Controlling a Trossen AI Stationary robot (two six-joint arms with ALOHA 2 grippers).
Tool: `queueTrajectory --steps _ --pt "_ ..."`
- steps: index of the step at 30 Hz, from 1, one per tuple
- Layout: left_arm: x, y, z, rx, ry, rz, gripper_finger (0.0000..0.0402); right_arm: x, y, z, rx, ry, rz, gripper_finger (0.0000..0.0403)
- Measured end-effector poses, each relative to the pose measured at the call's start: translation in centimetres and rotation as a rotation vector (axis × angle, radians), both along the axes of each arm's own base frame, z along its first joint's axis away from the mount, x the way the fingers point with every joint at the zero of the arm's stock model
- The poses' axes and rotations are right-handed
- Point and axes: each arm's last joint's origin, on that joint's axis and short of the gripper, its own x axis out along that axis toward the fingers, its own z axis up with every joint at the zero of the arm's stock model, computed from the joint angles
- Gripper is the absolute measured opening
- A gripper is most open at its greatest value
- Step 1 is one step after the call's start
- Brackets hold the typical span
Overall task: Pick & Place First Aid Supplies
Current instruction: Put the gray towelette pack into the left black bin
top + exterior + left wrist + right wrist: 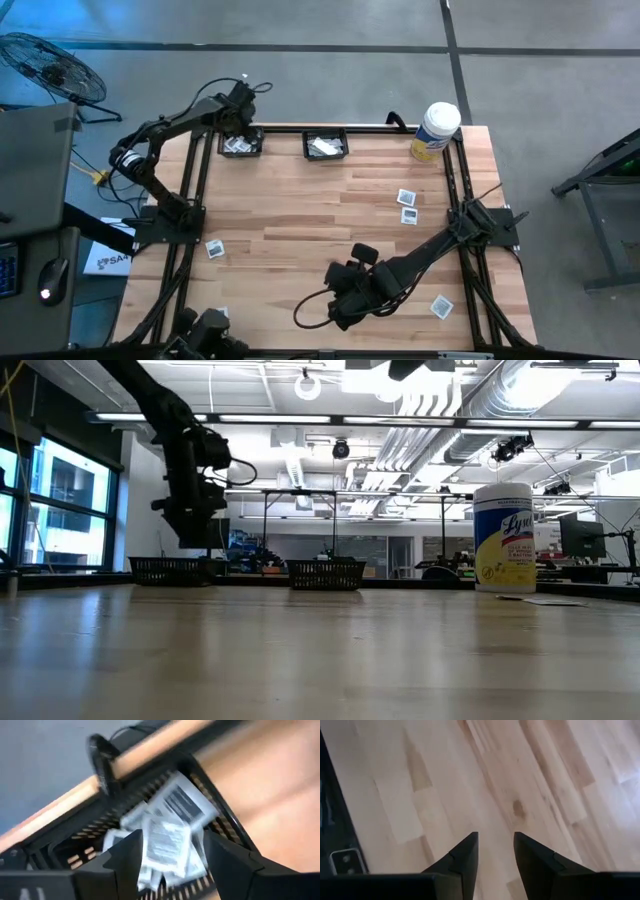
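two black mesh baskets sit at the far edge of the wooden table [300, 215], and my left gripper [172, 855] hangs right over the left basket [241, 144]. my left fingers [125, 857] are half open, nothing pinched between them. just below and between them lie the square packets [165, 837], white with dark printed centres, flat and papery, piled loosely and overlapping against the basket's slatted wall. the second basket [325, 145] beside it holds more white packets [322, 148].

my right gripper [495, 852] hovers well above the near middle of the table, fingers parted with a narrow gap, holding nothing; only pale, smooth, striped wood planks show under them. one small dark fitting with a pale rim shows at the table's dark edge in my right wrist view.

several more squares lie scattered on the planks: a pair [407, 205] touching each other toward the right side, one [441, 306] near the right front corner, one [214, 249] by the left rail, all well apart from both my grippers. a white cylindrical wipes tub with a yellow label [434, 131] stands upright at the far right corner.
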Motion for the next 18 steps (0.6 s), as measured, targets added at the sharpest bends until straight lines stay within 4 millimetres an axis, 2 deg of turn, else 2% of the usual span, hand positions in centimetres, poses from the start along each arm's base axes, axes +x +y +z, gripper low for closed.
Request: queueTrajectory --steps 6,14,18 --pt "-1.5 0.5 -2.2 -0.048 -0.125 0.141 0.0204 -0.2 0.3 0.0 0.009 0.003 -0.002 0.0119" --pt "-2.3 -0.6 -6.2 -0.045 -0.156 0.242 0.0203 0.0 0.0 0.0 -0.005 0.001 0.004 0.0119" --pt "-2.1 -0.7 -6.4 -0.059 -0.209 0.249 0.0199 0.1 0.0 0.0 0.002 -0.006 0.003 0.0119"
